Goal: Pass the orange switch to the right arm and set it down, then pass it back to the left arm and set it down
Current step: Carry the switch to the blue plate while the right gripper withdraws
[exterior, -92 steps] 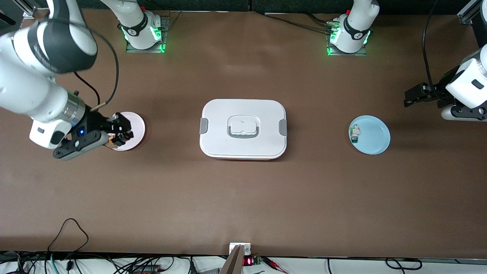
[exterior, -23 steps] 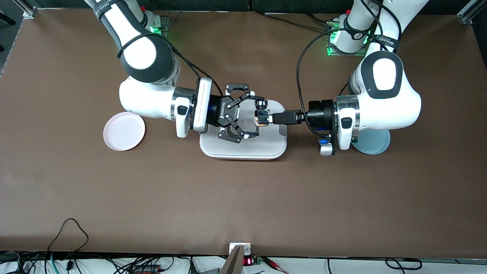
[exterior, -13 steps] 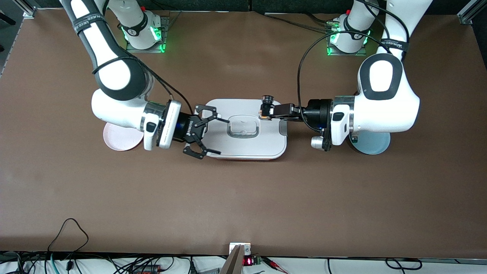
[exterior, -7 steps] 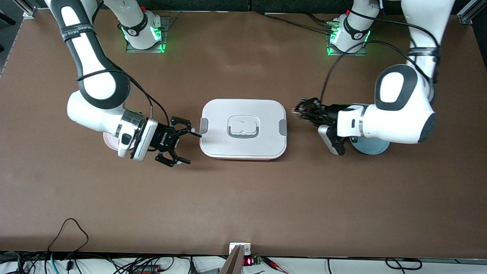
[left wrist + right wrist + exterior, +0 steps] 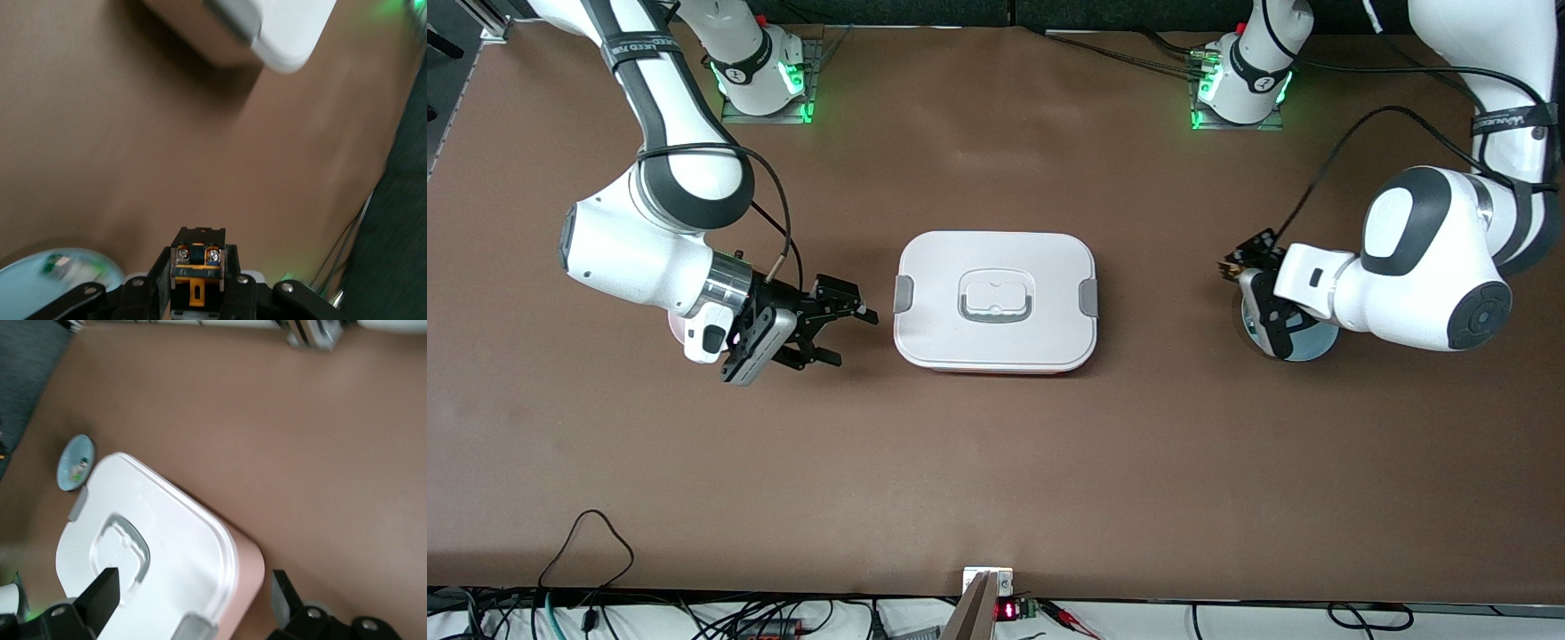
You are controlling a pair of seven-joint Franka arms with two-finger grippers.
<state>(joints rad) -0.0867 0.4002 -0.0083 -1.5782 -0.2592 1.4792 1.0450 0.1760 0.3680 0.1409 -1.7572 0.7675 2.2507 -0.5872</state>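
the left wrist view shows what the front view hides: the orange switch [image 5: 195, 267] clamped in the left pincer [image 5: 195, 290], its terminal end with two screws and an orange tab pointing away from the wrist, long axis along the fingers. a small marking under the screws is unreadable. in the front view the left pincer [image 5: 1242, 265] hangs over the blue plate [image 5: 1307, 345], at 3 o'clock from the box [image 5: 996, 300]. the right pincer [image 5: 845, 331] hangs spread and empty at 9 o'clock from the box, beside the pink plate [image 5: 679, 331].
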